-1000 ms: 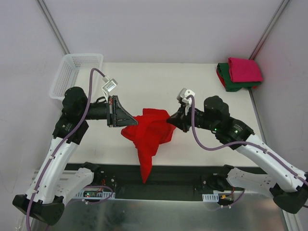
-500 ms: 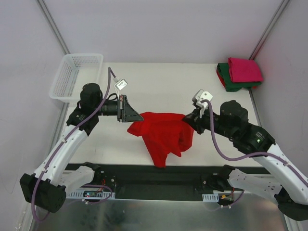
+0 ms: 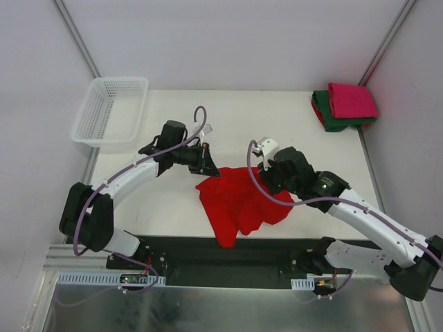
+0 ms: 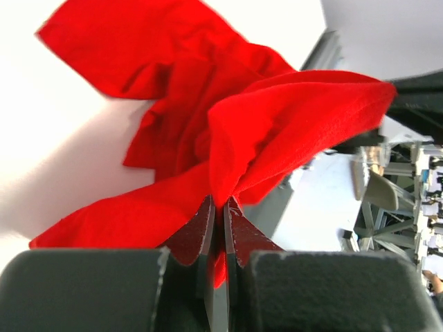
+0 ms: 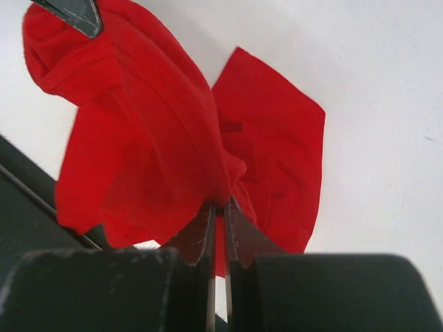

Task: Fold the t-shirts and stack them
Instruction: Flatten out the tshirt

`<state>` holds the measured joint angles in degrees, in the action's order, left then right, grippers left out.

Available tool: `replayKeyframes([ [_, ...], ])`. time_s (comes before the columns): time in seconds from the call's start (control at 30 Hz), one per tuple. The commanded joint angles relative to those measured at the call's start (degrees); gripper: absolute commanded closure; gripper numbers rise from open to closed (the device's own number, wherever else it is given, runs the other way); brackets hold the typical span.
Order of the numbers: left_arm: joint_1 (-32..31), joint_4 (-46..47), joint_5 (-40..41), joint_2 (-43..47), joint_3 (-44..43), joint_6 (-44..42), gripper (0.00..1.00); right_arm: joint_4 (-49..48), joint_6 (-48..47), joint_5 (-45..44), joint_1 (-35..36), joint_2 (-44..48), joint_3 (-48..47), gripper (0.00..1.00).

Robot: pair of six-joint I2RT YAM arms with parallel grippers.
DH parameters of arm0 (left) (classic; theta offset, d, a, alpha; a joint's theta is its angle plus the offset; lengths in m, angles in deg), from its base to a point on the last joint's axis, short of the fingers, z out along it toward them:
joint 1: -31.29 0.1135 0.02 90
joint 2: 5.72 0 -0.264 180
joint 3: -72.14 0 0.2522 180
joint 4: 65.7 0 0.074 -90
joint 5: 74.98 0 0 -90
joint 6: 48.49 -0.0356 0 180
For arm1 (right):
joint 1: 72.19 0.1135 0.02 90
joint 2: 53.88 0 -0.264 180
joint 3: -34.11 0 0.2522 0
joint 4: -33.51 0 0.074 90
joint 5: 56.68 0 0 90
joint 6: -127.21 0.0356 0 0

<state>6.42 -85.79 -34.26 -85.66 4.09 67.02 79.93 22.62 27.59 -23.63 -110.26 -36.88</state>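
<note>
A bright red t-shirt [image 3: 239, 200] hangs crumpled between both grippers over the table's near middle, its lower end drooping past the front edge. My left gripper [image 3: 214, 172] is shut on the shirt's upper left edge; the left wrist view shows red cloth [image 4: 277, 131] pinched between the jaws. My right gripper [image 3: 264, 177] is shut on the upper right part, the red shirt [image 5: 159, 145] bunched at its jaws. A folded magenta-pink t-shirt [image 3: 351, 99] lies on a folded dark green t-shirt [image 3: 331, 119] at the far right corner.
A white mesh basket [image 3: 111, 108] stands at the far left corner of the white table [image 3: 228, 117]. A black strip [image 3: 263, 247] runs along the table's front edge. The enclosure's pale walls close in on both sides.
Both grippers have carried the red shirt to the right and then drawn closer together. The left arm has stretched farther over the table, and the shirt now hangs bunched between them.
</note>
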Motion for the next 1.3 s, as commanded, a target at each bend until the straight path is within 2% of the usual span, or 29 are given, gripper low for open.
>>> replayKeyframes([
  [0.0, -2.4, 2.2, 6.1, -5.5, -4.3, -4.2, 0.99, -2.6, 3.7, -6.4, -0.3, -3.7, 0.8, 0.99],
  [0.07, -2.9, 2.2, 7.3, -8.2, -5.3, -5.0, 0.96, -3.2, 4.7, -7.3, -0.3, -5.3, 1.6, 0.99],
  [0.17, -3.4, 2.1, 10.2, -10.0, -5.4, -5.9, 0.82, -4.4, 5.0, -8.9, -0.2, -5.7, 2.7, 0.99],
  [0.2, -3.4, 2.1, 11.1, -10.0, -5.1, -6.2, 0.63, -4.4, 5.2, -10.1, -0.3, -5.9, 2.8, 0.99],
  [0.3, -3.4, 1.9, 15.8, -8.7, -3.2, -6.9, 0.32, -4.1, 5.3, -12.0, -0.2, -6.3, 2.7, 0.99],
  [0.33, -3.4, 1.8, 18.1, -7.5, -2.0, -7.0, 0.01, -4.2, 5.4, -12.1, -0.2, -6.4, 2.6, 0.99],
  [0.53, -3.4, 1.2, 27.0, 0.6, 6.3, -6.8, 0.01, -3.9, 6.1, -13.4, -0.2, -7.6, 2.2, 0.99],
  [0.67, -3.6, 1.1, 36.8, 6.6, 12.8, -5.5, 0.01, -4.2, 6.3, -13.3, -0.2, -8.3, 2.0, 0.99],
  [0.77, -4.0, 1.6, 40.2, 8.9, 16.0, -4.5, 0.01, -4.4, 6.4, -12.8, -0.2, -9.0, 1.4, 0.99],
  [0.9, -4.6, 2.1, 42.8, 7.9, 16.2, -4.6, 0.01, -4.4, 6.5, -12.1, -0.2, -9.5, 0.7, 0.99],
  [1.27, -7.1, 5.4, 42.4, -2.1, 12.0, -4.3, 0.15, -3.7, 6.7, -11.9, -0.3, -8.0, 0.6, 0.99],
])
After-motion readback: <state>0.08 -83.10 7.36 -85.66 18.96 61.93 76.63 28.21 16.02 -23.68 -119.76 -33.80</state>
